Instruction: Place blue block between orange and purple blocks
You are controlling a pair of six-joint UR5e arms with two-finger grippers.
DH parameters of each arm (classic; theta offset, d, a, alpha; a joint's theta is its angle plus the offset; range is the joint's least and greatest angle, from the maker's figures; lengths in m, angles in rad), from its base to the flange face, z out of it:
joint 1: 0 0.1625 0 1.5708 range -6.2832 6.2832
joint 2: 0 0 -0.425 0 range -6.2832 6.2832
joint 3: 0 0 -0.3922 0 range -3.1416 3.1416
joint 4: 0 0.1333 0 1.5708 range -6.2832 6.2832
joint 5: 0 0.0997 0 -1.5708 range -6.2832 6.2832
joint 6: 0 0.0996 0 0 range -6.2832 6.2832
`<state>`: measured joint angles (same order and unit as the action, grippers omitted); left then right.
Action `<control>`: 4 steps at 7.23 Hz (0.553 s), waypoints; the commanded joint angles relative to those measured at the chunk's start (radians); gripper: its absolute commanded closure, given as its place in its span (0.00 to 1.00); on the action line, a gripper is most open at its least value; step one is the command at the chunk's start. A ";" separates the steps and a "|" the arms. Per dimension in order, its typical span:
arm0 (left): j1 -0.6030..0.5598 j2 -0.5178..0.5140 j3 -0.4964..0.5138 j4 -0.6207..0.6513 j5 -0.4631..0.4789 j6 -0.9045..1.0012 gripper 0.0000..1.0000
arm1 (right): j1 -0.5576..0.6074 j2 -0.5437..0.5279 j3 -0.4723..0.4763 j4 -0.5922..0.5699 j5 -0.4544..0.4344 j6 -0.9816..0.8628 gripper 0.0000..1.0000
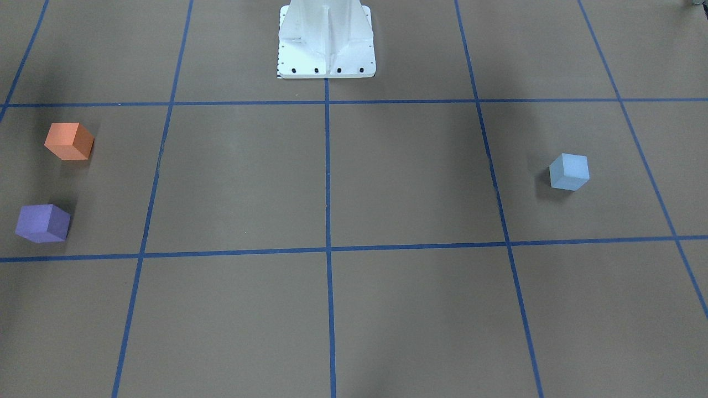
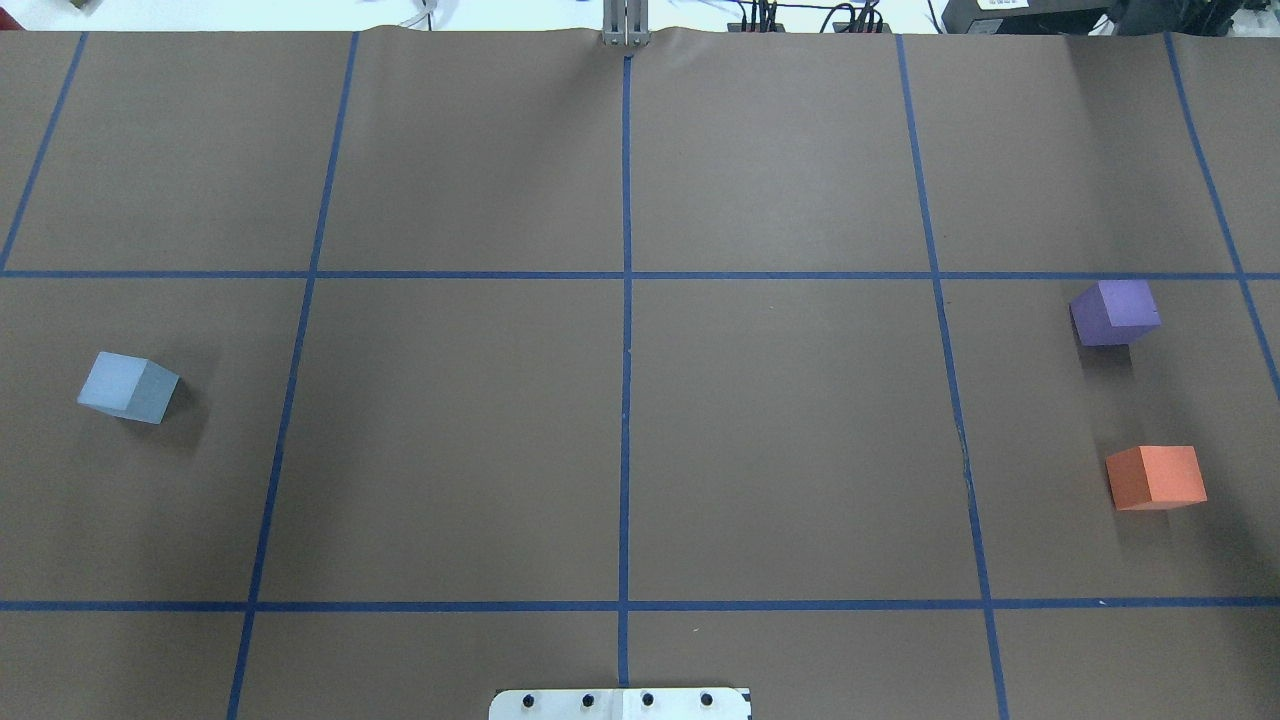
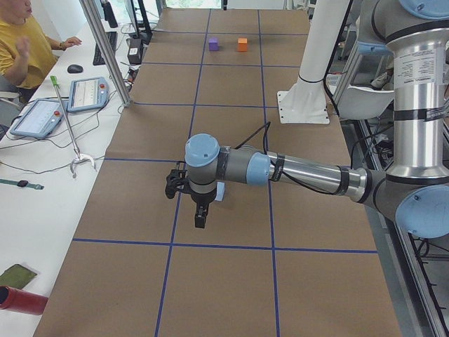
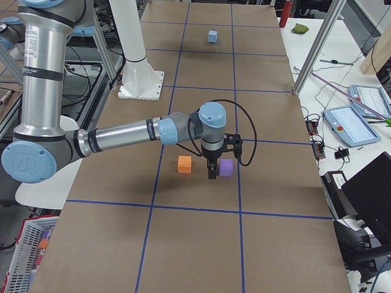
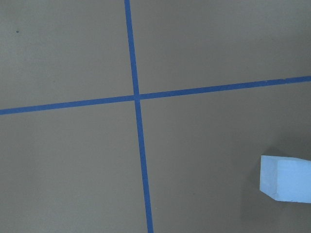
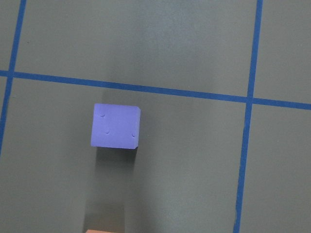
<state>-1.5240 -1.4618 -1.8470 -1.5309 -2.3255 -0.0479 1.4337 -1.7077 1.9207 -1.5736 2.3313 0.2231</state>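
Observation:
The light blue block [image 2: 128, 387] sits alone on the brown table at my left side; it also shows in the left wrist view [image 5: 286, 178]. The purple block [image 2: 1115, 312] and the orange block [image 2: 1156, 477] sit at my right side with a gap between them. The right wrist view shows the purple block [image 6: 115, 126] below it. My left gripper [image 3: 200, 219] hangs over the table beside the blue block [image 3: 220, 191]. My right gripper [image 4: 212, 174] hangs between the orange block [image 4: 184, 164] and the purple block [image 4: 226, 167]. I cannot tell whether either gripper is open or shut.
Blue tape lines [image 2: 626, 300] divide the table into squares. The white robot base [image 1: 326, 41] stands at the table's near edge. An operator [image 3: 21, 35] sits at a side desk with tablets [image 3: 85, 93] and cables.

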 commanded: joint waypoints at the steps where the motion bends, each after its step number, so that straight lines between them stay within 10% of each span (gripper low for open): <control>1: -0.004 0.008 0.006 -0.006 -0.014 0.000 0.00 | 0.017 0.003 -0.023 0.001 0.034 -0.002 0.00; 4: -0.004 0.004 0.008 -0.020 -0.015 -0.007 0.00 | 0.017 0.010 -0.019 0.001 0.033 -0.002 0.00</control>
<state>-1.5267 -1.4595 -1.8333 -1.5416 -2.3370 -0.0489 1.4506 -1.7016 1.9005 -1.5724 2.3640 0.2210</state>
